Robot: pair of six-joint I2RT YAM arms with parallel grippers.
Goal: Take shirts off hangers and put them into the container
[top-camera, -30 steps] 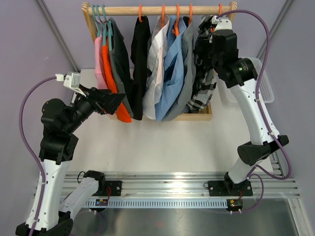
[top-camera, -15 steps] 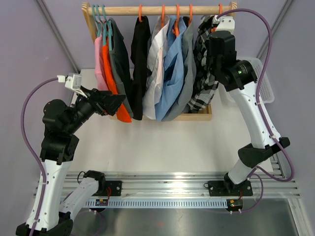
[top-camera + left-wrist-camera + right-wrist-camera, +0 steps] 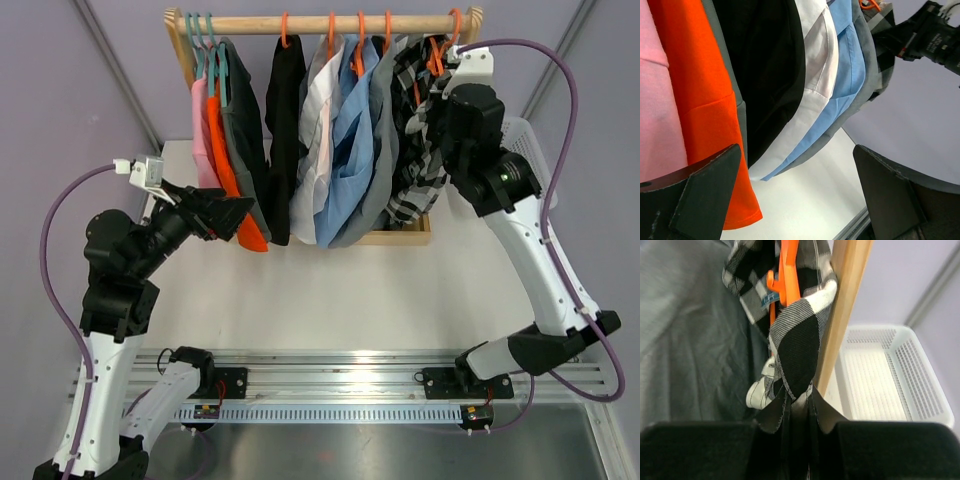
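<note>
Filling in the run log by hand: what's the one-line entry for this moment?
right gripper: shut on plaid shirt | plaid shirt: on orange hanger | left gripper: open, holding nothing | basket: no shirt visible inside

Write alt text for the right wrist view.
The jaws pinch a hanging fold of the black-and-white plaid cloth shirt on its thin orange plastic hanger, beside a wooden rack post. Grey cloth shirt left; white latticed plastic basket right.

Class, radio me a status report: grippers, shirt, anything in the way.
Right gripper pinching plaid shirt, on its orange hanger. Left gripper open, empty. Rack post close beside shirt.
</note>
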